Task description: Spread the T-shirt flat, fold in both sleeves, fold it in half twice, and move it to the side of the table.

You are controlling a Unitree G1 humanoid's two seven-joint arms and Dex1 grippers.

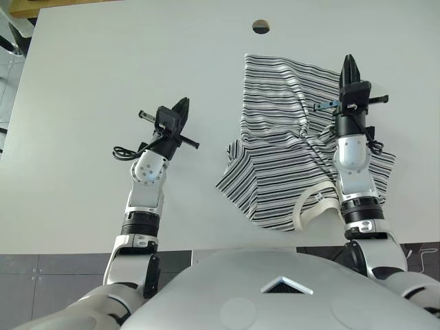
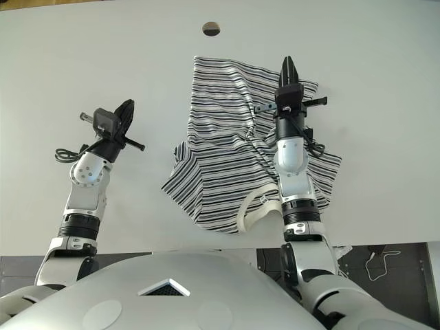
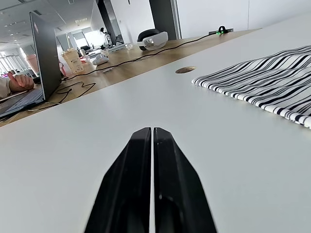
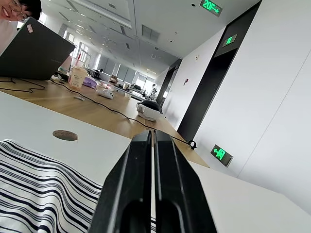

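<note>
A black-and-white striped T-shirt [image 1: 275, 144] lies rumpled on the white table [image 1: 137, 62], right of centre, with its cream collar [image 1: 313, 205] toward the near edge. My right gripper [image 1: 349, 67] hovers over the shirt's far right part, fingers shut together and empty, as the right wrist view confirms [image 4: 152, 138]. My left gripper [image 1: 182, 104] rests over bare table to the left of the shirt, also shut with nothing in it [image 3: 152, 133]. The shirt's far edge [image 3: 257, 80] lies off to the side of the left fingers.
A round cable hole [image 1: 260, 27] sits in the table beyond the shirt. Bare tabletop stretches to the left and far side. A wooden desk [image 3: 121, 60] with a laptop [image 3: 41, 53], cables and cups stands behind the table.
</note>
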